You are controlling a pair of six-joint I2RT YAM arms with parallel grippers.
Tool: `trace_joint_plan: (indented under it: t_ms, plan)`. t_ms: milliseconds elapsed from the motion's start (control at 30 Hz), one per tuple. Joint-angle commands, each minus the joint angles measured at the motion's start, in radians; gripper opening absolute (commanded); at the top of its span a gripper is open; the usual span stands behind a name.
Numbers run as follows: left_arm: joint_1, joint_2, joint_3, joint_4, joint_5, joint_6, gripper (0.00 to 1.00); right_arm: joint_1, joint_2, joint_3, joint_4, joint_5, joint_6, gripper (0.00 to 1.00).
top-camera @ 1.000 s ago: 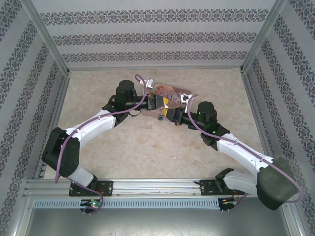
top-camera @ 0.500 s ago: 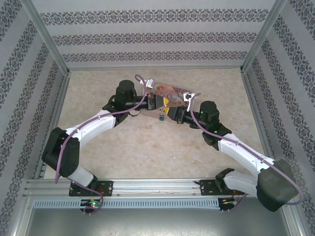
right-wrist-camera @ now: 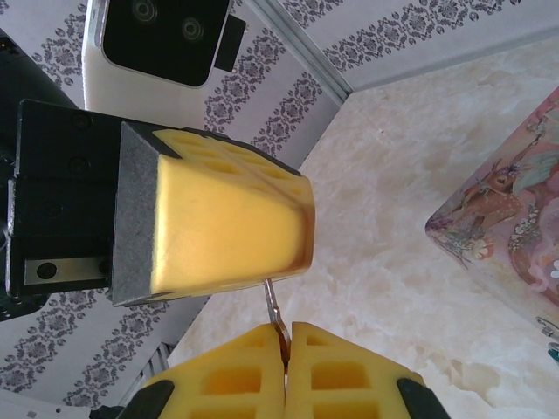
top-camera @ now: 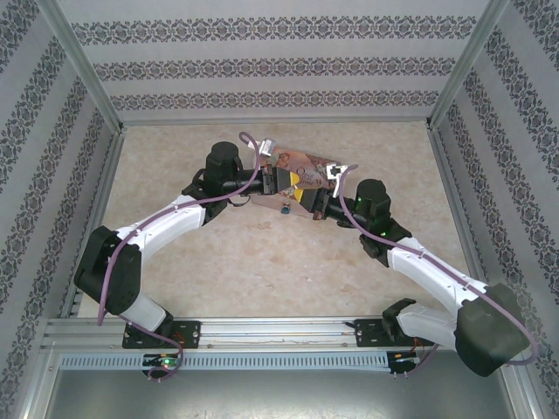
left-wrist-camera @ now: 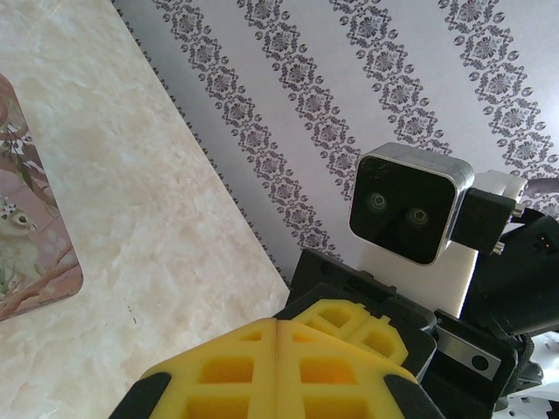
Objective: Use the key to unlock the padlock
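Note:
The thin grey key [right-wrist-camera: 272,301] is pinched between the yellow pads of my right gripper [right-wrist-camera: 286,336], which is shut on it. Its other end is still held in my left gripper's yellow fingers [right-wrist-camera: 231,223]. My left gripper [left-wrist-camera: 276,336] is shut, with its pads pressed on the key. In the top view both grippers meet in front of the pink tin, left [top-camera: 293,181] and right [top-camera: 306,197]. The tiny blue padlock [top-camera: 286,209] hangs on the front of the tin, apart from both grippers.
The pink illustrated tin [top-camera: 301,162] lies just behind the grippers, and its corner [right-wrist-camera: 507,218] is to the right in the right wrist view. The marbled tabletop [top-camera: 218,253] is enclosed by patterned walls [top-camera: 262,65] on three sides.
My right wrist has shifted slightly right and back, and its gripper has just closed on the key. The left arm and the padlock have not moved.

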Motion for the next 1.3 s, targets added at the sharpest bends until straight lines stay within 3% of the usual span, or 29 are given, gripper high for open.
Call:
trace_joint_plan:
  t_ms: [0,67,167,300,433,600,733,1033,1267]
  plan:
    - [-0.004,-0.018,0.02,0.006,-0.029,0.027,0.0,-0.013,-0.027,-0.018,0.0,-0.005,-0.009,0.0]
    - [-0.001,-0.026,0.013,0.011,-0.033,0.027,0.0,-0.014,-0.033,-0.018,-0.01,-0.005,-0.015,0.0]
    - [0.006,-0.044,0.0,0.01,-0.045,0.034,0.09,-0.016,-0.037,-0.016,-0.027,-0.004,-0.03,0.0]
    - [0.021,-0.084,-0.024,0.004,-0.075,0.05,0.32,-0.017,-0.032,-0.002,-0.072,-0.007,-0.067,0.0]
    - [0.039,-0.149,-0.059,-0.059,-0.143,0.122,0.48,-0.017,-0.02,0.024,-0.136,-0.014,-0.158,0.0]
    - [0.046,-0.259,-0.116,-0.201,-0.294,0.293,0.7,-0.034,0.022,0.073,-0.243,-0.023,-0.3,0.0]
    - [0.046,-0.354,-0.213,-0.22,-0.419,0.41,0.87,-0.073,0.093,0.105,-0.268,-0.08,-0.359,0.0]
    - [0.046,-0.434,-0.412,-0.13,-0.58,0.449,0.95,-0.156,0.33,0.223,-0.248,-0.183,-0.312,0.0]
    - [0.046,-0.367,-0.48,-0.056,-0.59,0.419,0.95,-0.17,0.514,0.308,-0.211,-0.163,-0.21,0.0]
